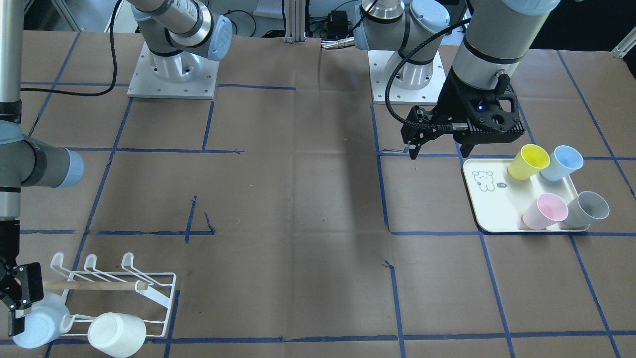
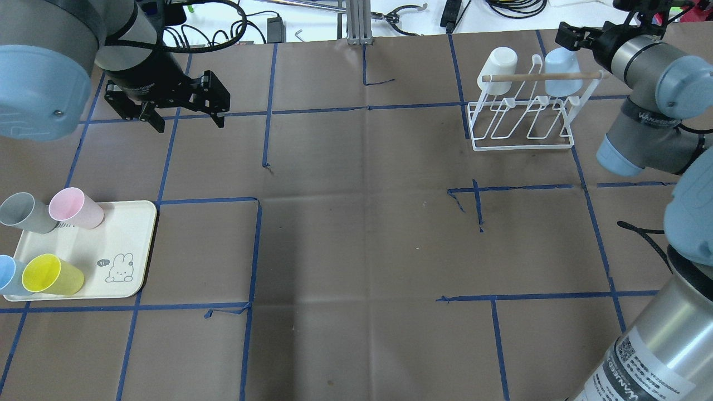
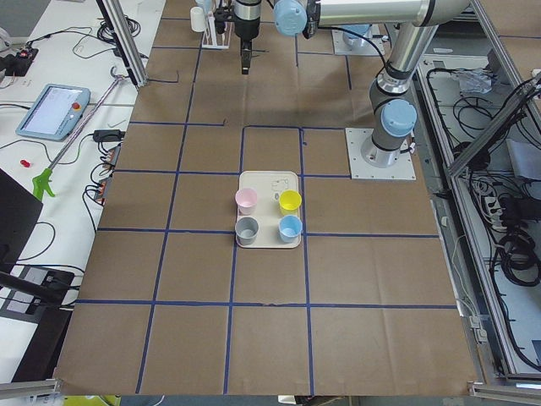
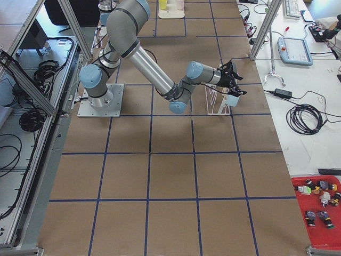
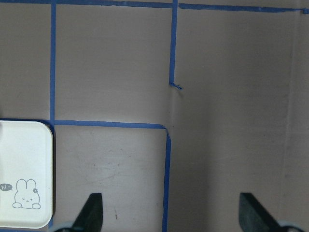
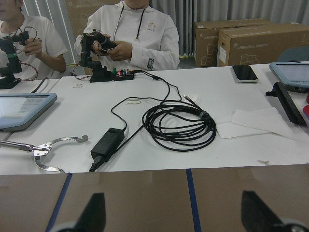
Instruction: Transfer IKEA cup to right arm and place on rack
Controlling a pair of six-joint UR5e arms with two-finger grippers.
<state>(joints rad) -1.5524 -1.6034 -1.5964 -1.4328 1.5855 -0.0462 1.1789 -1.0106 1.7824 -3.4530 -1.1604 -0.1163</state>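
Note:
The white wire rack (image 2: 523,125) with a wooden dowel stands at the far right and also shows in the front view (image 1: 117,288). A light-blue cup (image 2: 558,78) and a white cup (image 2: 498,69) hang mouth-down on its far prongs. My right gripper (image 2: 576,38) is just beyond the light-blue cup (image 1: 35,325). Its wrist view shows the fingertips (image 6: 94,212) wide apart with nothing between them. My left gripper (image 2: 167,108) is open and empty above the table at the far left, beyond the cream tray (image 2: 125,234).
The tray (image 1: 489,209) holds a yellow cup (image 2: 53,274), a blue cup (image 2: 8,275), a pink cup (image 2: 75,208) and a grey cup (image 2: 25,211), all standing upright. Blue tape lines cross the brown table. Operators sit past the far edge.

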